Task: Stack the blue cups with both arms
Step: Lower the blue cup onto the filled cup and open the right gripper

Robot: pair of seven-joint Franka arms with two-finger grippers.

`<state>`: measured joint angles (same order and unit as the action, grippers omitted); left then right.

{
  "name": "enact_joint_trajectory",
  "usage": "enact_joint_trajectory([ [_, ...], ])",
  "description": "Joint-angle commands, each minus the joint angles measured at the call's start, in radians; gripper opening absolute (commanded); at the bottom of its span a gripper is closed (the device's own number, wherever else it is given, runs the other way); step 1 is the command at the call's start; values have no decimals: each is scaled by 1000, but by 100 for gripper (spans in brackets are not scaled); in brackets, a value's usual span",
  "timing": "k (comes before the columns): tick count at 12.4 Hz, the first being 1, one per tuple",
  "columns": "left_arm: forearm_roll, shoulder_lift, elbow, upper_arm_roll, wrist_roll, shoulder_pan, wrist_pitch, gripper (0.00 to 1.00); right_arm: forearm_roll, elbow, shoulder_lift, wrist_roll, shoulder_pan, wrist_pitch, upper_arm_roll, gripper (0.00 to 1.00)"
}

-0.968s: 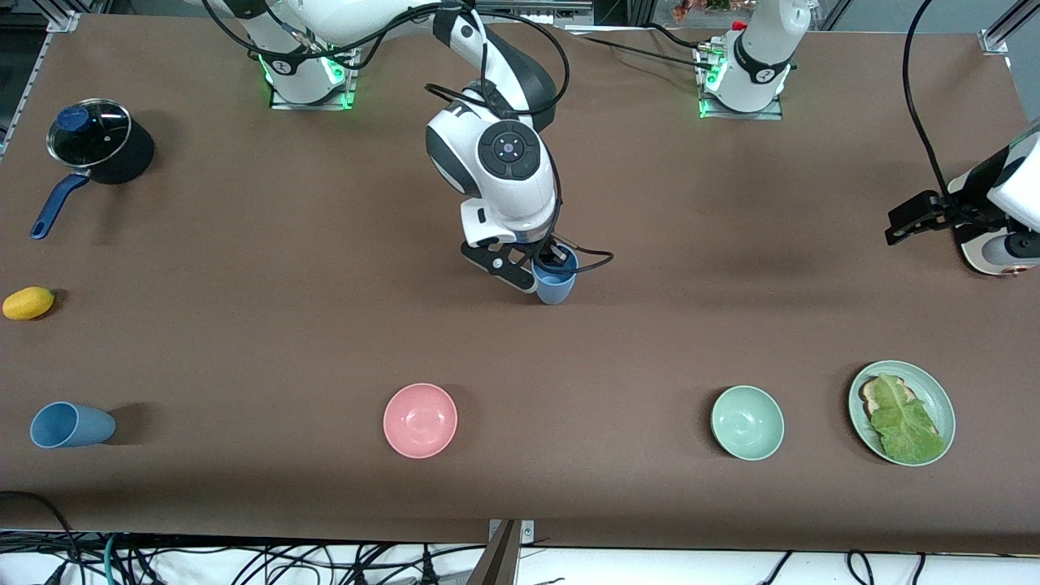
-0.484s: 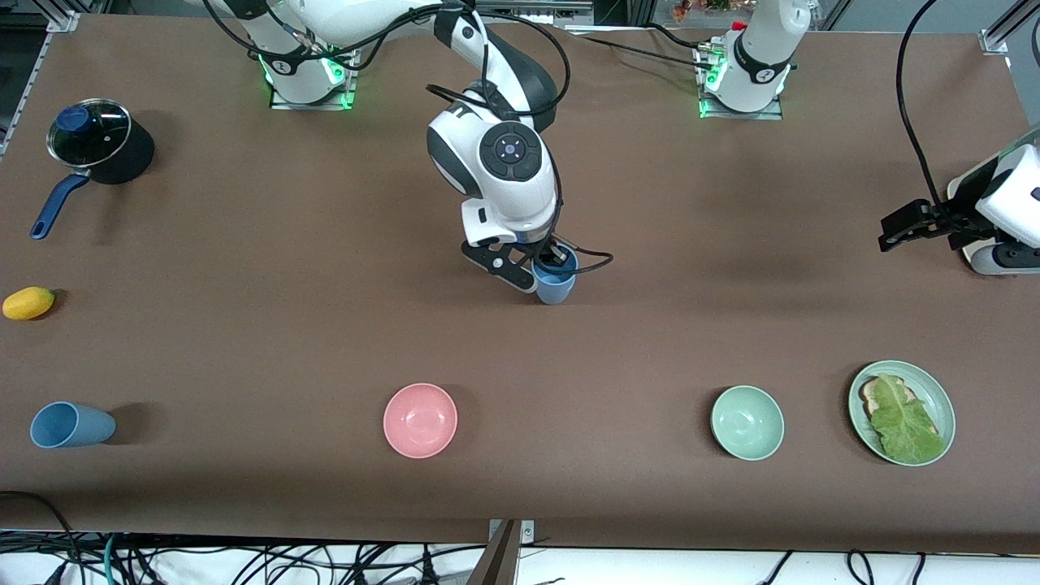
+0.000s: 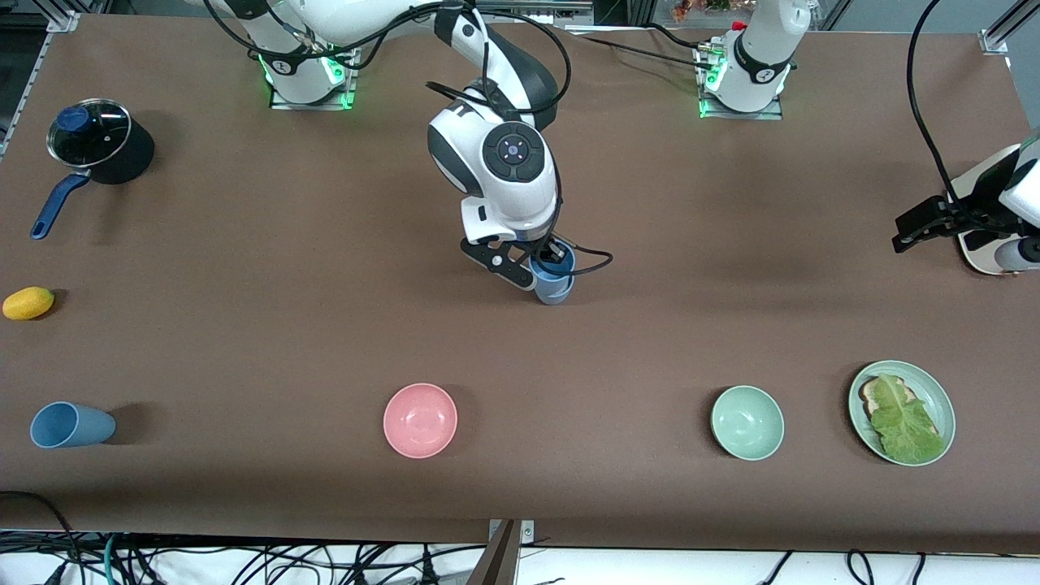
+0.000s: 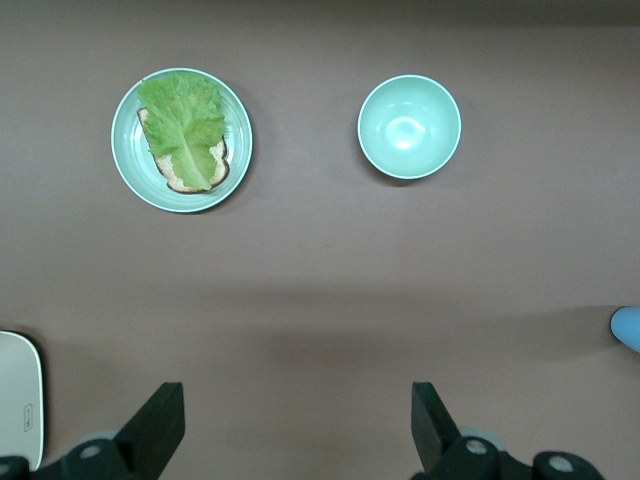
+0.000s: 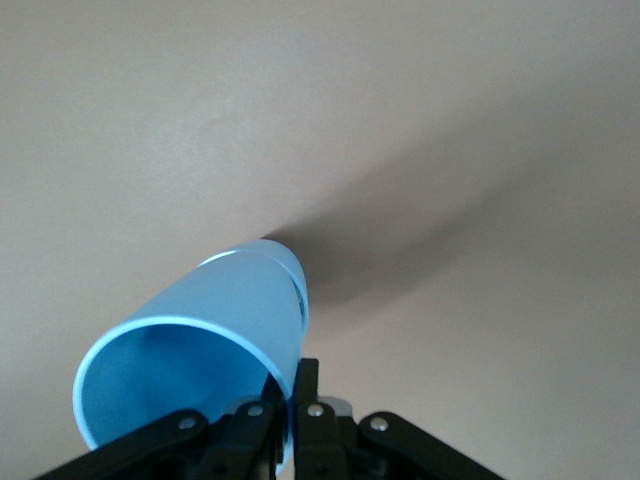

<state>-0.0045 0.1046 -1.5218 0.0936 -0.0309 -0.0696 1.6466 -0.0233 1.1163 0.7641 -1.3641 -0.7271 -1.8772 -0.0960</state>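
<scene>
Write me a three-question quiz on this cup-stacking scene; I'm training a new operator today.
1. True or false: the right gripper is shut on a blue cup.
2. How does the other blue cup lie?
3. The left gripper is: A open, B shut on a bowl.

Key: 1 true. 2 On its side, at the right arm's end of the table, level with the pink bowl. 3 A.

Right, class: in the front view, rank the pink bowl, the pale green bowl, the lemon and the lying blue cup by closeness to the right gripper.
From the right gripper, shut on a blue cup's rim at mid-table:
1. Pink bowl, nearer the camera.
2. Pale green bowl, toward the left arm's end.
3. Lemon, at the right arm's end.
4. Lying blue cup, same end, nearest the camera.
</scene>
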Motion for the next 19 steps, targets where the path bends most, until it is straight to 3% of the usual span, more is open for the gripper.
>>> enact_joint_trajectory([
  [1,-17,12,26,6,22,-1,-10,100,2,-23,11,-33,-17,20,1,0],
  [7,-12,14,26,6,22,1,-10,100,3,-23,14,-32,-17,7,2,3],
  [8,-12,14,26,6,22,1,-10,100,5,-24,14,-26,-15,7,4,24],
  [9,-12,14,26,6,22,1,-10,100,6,-26,14,-23,-15,7,6,59],
  [10,-12,14,26,6,22,-1,-10,100,9,-27,14,-21,-12,7,7,76],
  [12,-11,15,26,6,22,-1,-10,100,13,-32,8,-21,-8,12,10,99],
  [15,-11,17,26,6,22,-1,-10,100,11,-32,-17,90,8,53,64,100],
  [19,-11,17,26,6,23,-1,-10,100,0,-30,-104,444,177,177,65,100],
])
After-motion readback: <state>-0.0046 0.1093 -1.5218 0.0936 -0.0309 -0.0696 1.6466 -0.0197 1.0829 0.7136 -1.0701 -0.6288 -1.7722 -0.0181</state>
